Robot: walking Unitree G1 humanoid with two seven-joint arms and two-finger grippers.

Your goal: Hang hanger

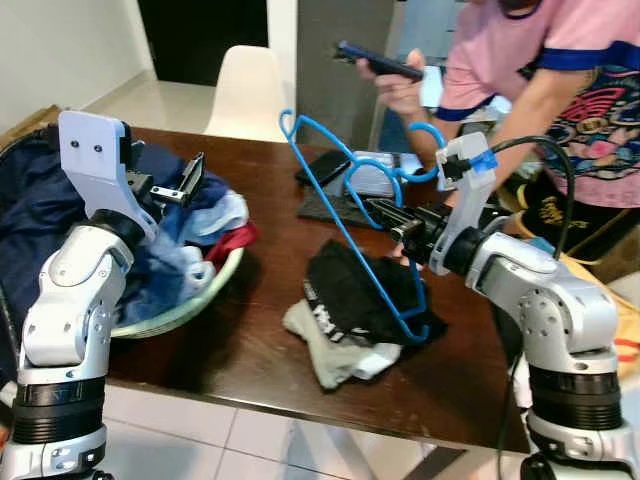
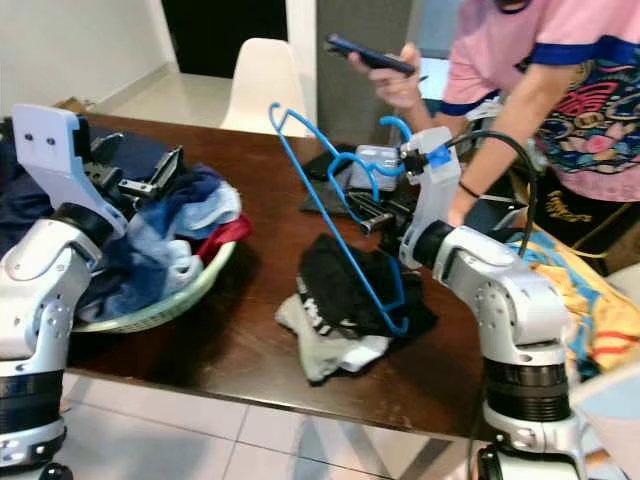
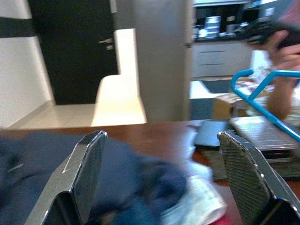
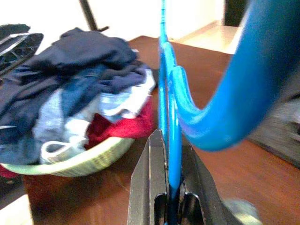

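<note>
A blue plastic hanger stands tilted above the dark wooden table, its lower corner near a black garment. My right gripper is shut on the hanger's bar; the right wrist view shows the blue hanger pinched between the two fingers. My left gripper is raised over a basket of clothes, open with nothing between its fingers.
A person in a pink shirt leans over the table's far right side, holding a phone. A grey and white cloth lies under the black garment. Phones and a case sit farther back. A cream chair stands behind.
</note>
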